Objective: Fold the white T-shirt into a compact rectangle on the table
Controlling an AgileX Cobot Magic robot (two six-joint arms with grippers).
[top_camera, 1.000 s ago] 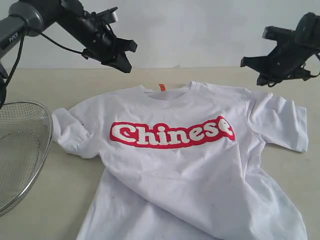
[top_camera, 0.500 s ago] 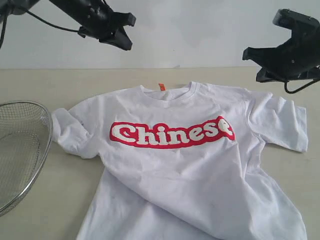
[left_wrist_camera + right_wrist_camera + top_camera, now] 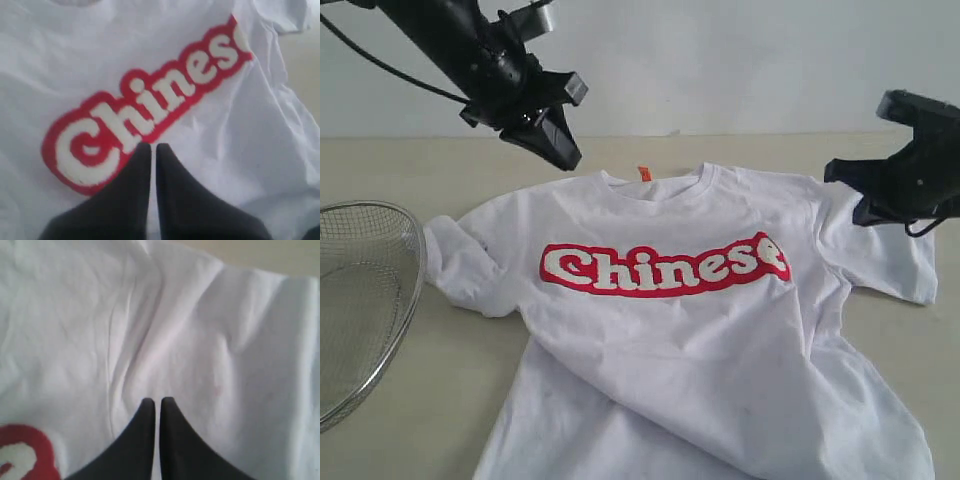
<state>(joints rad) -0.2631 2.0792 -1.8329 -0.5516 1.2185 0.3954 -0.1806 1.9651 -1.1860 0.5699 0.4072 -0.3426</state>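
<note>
The white T-shirt (image 3: 700,340) lies spread face up on the table (image 3: 440,400), its red "Chinese" lettering (image 3: 660,268) across the chest and an orange tag (image 3: 644,173) at the collar. My left gripper (image 3: 560,152) hangs shut and empty above the shirt's left shoulder. In the left wrist view the left gripper (image 3: 153,146) hovers over the lettering (image 3: 145,110). My right gripper (image 3: 865,200) is shut and empty above the right shoulder. The right wrist view shows the right gripper (image 3: 156,401) over wrinkled white cloth (image 3: 165,330).
A round wire-mesh basket (image 3: 360,300) stands on the table at the left, close to the shirt's left sleeve (image 3: 460,262). Bare tabletop shows behind the collar and beside the right sleeve (image 3: 895,250). A pale wall (image 3: 720,60) rises behind.
Both arms have come toward the shirt's shoulders; the left gripper tilted downward, the right moved to the right. Both stayed shut. The shirt has not moved.
</note>
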